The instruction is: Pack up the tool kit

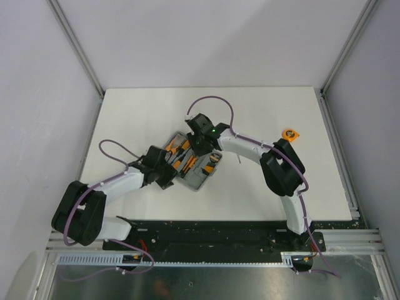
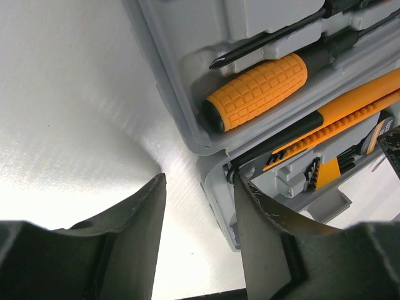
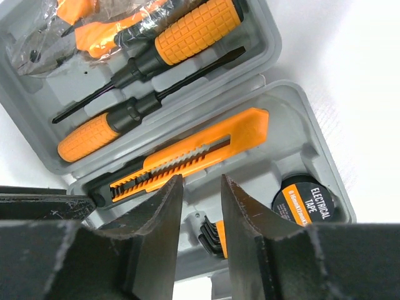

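Case (image 1: 199, 181) of grey plastic lies open near the middle of the white bench (image 1: 156, 112), with both arms meeting over it. Left pincer (image 2: 200, 182) has its fingers wide apart at the hinge end, one outside the case wall and one over the inside, gripping nothing. Right pincer (image 3: 201, 180) hovers over one half, fingers slightly apart and empty. Beneath it a knife (image 3: 187, 156) sits in its slot beside a tape roll (image 3: 306, 203). Two screwdrivers (image 3: 187, 28) lie in the other half. An orange item (image 1: 290, 133) lies alone, well apart on the right.
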